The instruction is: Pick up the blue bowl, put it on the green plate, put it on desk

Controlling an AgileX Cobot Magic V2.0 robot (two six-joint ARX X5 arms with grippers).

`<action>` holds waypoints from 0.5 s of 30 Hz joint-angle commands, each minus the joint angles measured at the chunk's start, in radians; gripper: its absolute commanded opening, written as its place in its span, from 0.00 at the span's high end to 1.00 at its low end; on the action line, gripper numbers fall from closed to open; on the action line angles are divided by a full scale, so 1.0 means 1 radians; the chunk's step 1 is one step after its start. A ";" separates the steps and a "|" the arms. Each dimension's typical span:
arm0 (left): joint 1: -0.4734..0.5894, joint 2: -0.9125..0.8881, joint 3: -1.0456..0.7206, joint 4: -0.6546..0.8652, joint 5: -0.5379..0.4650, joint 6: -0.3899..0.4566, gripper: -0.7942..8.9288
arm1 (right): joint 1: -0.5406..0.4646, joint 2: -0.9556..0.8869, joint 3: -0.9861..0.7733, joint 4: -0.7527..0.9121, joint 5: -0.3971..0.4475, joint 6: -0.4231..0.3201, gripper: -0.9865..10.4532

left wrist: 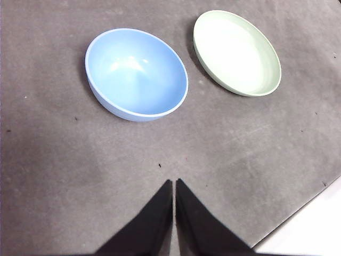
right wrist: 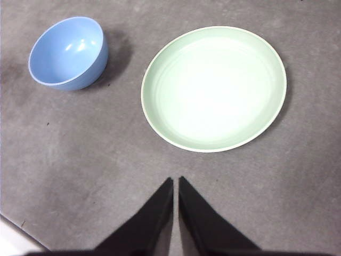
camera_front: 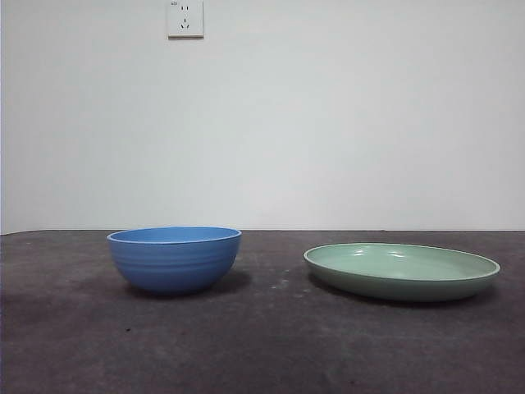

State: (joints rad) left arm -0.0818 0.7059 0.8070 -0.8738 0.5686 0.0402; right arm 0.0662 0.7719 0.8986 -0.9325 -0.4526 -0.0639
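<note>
Sitting upright on the dark grey-brown, matte, mottled desk [camera_front: 262, 345], the round, glossy, medium-blue bowl [camera_front: 174, 259] with faint ridges around its outside is empty and rests towards the left side in the front view. The wide, shallow, pale sage-green round plate [camera_front: 402, 271] with a raised rim lies flat on the desk to the right of it, also empty, with bare tabletop between the two; they do not touch. Both stand well in from the far edge of the desk, where the white wall [camera_front: 328, 123] rises with a wall socket [camera_front: 185, 18] high on it.

Neither arm shows in the front view. The left gripper [left wrist: 174, 184] hangs above bare desk near a light-coloured edge of the tabletop, its two black jaws pressed together and holding nothing, with the bowl the nearer of the two dishes. The right gripper [right wrist: 176, 181] likewise hangs over bare desk, jaws closed and empty, with the plate nearer to it.
</note>
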 commanded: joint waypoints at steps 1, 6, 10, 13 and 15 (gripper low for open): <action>-0.004 0.006 0.023 0.019 0.005 0.021 0.91 | 0.004 0.004 0.018 0.004 -0.003 -0.019 0.90; -0.004 0.006 0.023 0.037 0.004 0.020 0.88 | 0.004 0.004 0.018 0.004 -0.003 -0.018 0.90; -0.004 0.006 0.023 0.037 0.004 0.014 0.72 | 0.004 0.004 0.018 0.005 -0.003 -0.014 0.84; -0.004 0.006 0.023 0.037 0.004 0.002 0.51 | 0.004 0.004 0.018 0.008 -0.003 0.005 0.62; -0.004 0.006 0.023 0.037 0.004 -0.001 0.44 | 0.004 0.004 0.018 0.012 -0.002 0.005 0.56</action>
State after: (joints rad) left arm -0.0834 0.7059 0.8074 -0.8440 0.5686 0.0395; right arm 0.0666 0.7719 0.8989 -0.9302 -0.4522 -0.0700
